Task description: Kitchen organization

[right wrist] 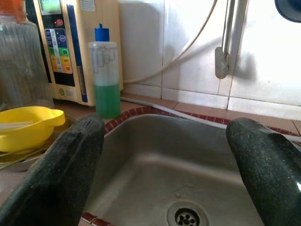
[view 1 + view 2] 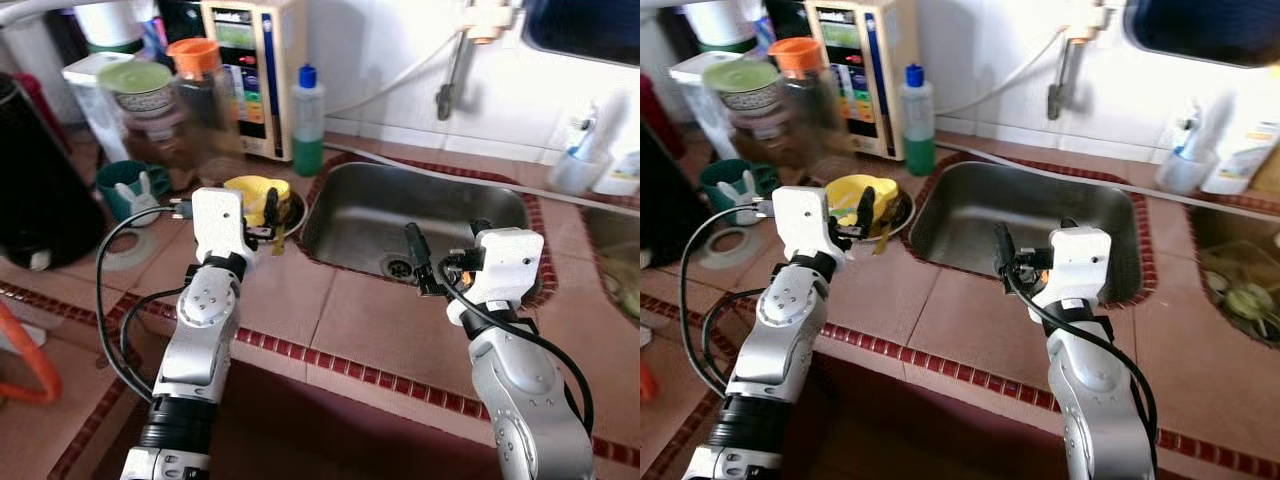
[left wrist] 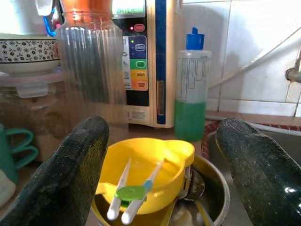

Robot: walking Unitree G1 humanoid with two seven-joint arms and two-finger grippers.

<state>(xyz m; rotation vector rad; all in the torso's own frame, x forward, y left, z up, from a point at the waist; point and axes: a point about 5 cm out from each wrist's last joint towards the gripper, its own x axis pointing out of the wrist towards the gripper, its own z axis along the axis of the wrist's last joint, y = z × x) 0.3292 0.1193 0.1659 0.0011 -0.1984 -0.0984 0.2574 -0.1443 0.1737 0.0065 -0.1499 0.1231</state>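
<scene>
While the right hand (image 2: 425, 262) hung released over the sink (image 2: 420, 215), the left hand (image 3: 160, 169), equally released and grasping nothing, faced the yellow bowl (image 3: 146, 172) in the metal dish (image 3: 214, 200) on the table (image 2: 300, 310), so a level approach avoiding the utensils (image 3: 134, 193) seemed wisest.

White tiled wall (image 2: 400, 60), terracotta tiled counter (image 2: 330, 320), bright daylight

Head stereo pair: high, angled down over counter and sink (image 2: 420, 225). Left wrist camera: low, close on yellow bowl (image 3: 150, 167). Right wrist camera: low, facing sink basin. Shared by all: green soap bottle (image 1: 106, 77).
</scene>
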